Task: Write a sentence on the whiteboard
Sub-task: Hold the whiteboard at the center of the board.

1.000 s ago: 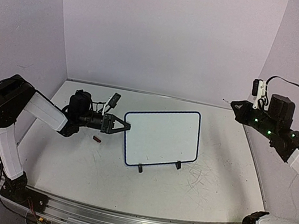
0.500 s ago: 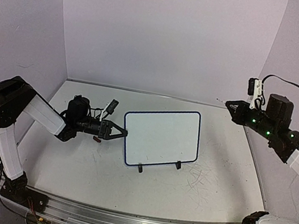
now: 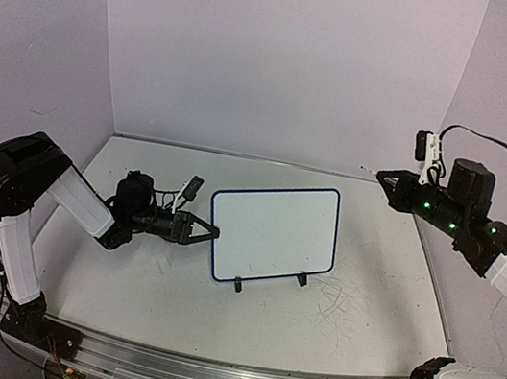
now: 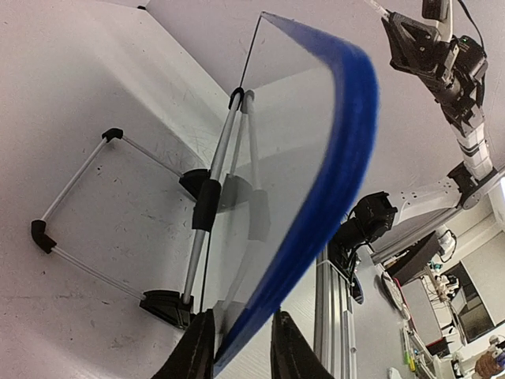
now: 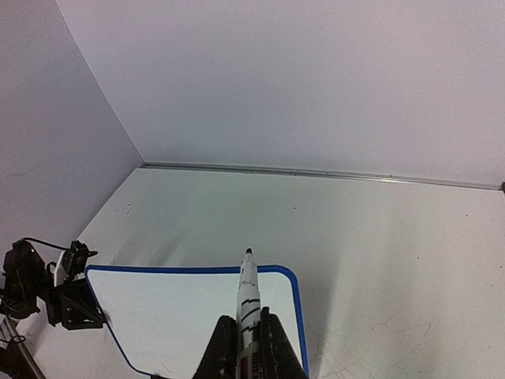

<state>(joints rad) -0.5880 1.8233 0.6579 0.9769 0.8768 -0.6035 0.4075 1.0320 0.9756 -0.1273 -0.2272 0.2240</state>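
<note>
- Whiteboard stands propped up and leaning back at the middle of the table.
- Left gripper straddles the board's left rim, one finger on each face; I cannot tell whether it pinches the rim.
- Right gripper, raised well off to the right, clenches a marker.
</note>
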